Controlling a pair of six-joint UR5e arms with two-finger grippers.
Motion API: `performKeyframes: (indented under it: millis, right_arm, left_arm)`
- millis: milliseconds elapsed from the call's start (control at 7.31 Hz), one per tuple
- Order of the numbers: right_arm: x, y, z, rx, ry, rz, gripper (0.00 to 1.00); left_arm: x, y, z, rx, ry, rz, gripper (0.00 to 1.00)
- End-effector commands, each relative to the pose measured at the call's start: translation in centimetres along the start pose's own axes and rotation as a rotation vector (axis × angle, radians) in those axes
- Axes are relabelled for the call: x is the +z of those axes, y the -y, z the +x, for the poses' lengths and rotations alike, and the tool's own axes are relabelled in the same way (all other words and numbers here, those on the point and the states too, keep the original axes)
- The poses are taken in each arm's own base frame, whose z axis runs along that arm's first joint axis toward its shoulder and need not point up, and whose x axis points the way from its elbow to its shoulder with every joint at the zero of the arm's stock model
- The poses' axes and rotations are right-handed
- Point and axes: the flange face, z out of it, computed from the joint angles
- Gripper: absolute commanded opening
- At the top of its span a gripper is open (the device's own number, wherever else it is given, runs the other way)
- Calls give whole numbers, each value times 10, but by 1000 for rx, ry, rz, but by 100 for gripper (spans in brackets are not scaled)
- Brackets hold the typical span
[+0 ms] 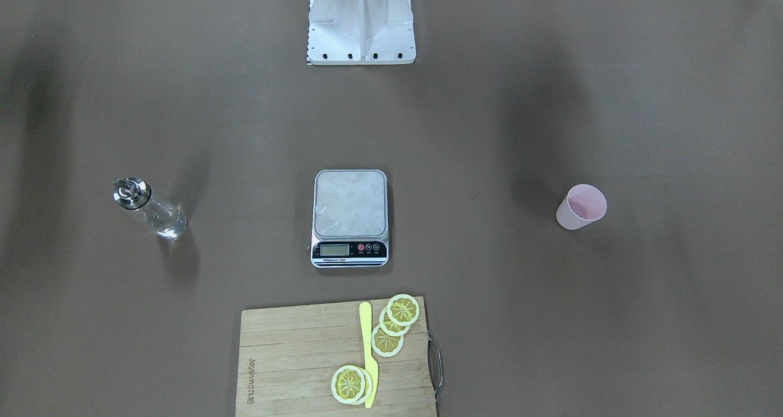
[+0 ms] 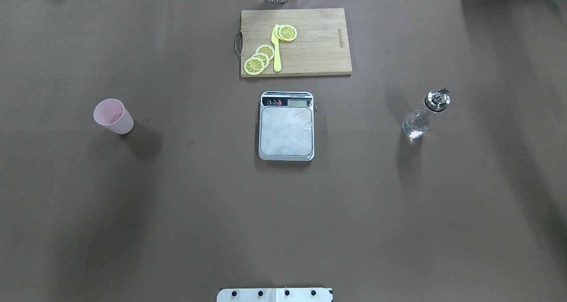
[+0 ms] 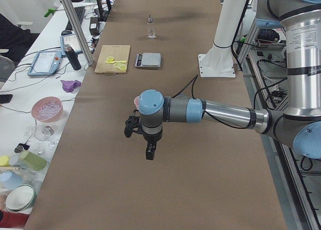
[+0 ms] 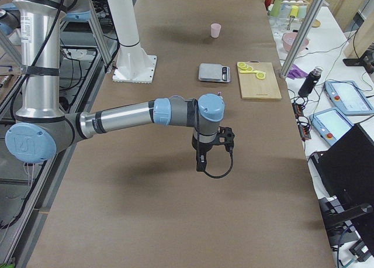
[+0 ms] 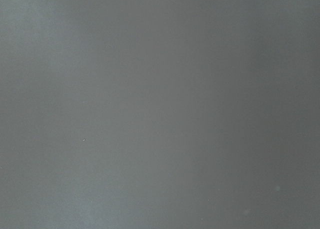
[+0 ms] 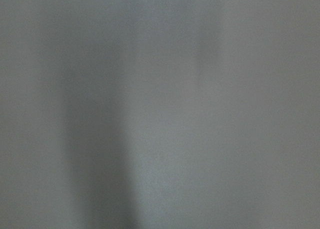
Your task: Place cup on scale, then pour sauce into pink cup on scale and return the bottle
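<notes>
At the middle of the table, the scale is seen with nothing on its platform. The cup is stood upright well apart on the robot's left, and the bottle well apart on its right. No step is judged done: placing, pouring and returning are all left. The left gripper and right gripper are held over bare table, away from both; whether either is parted or closed cannot be told.

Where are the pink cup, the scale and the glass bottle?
pink cup [image 2: 109, 112], overhead view, inside its open mouth.
scale [image 2: 286, 136], overhead view, on its steel platform.
glass bottle [image 2: 418, 121], overhead view, on its clear body.
</notes>
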Motion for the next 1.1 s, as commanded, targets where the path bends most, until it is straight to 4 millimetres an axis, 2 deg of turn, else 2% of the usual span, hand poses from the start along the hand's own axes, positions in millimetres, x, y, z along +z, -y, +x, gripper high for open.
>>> performKeyframes:
  millis: [0,684,821,958]
  right_arm:
    - [-1,1,-1,1,0,1,100]
    - [-1,2,-1,0,1,2,100]
    - [-1,2,-1,3,3,2,100]
    - [-1,1,-1,3,3,2,100]
  left_arm:
    - [-1,-1,1,4,-1,4,98]
    - [0,-1,2,-2,-29,2,98]
    - [12,0,-9,-20,-32,-21,98]
    - [14,-2,-11,-19,-31,-23,98]
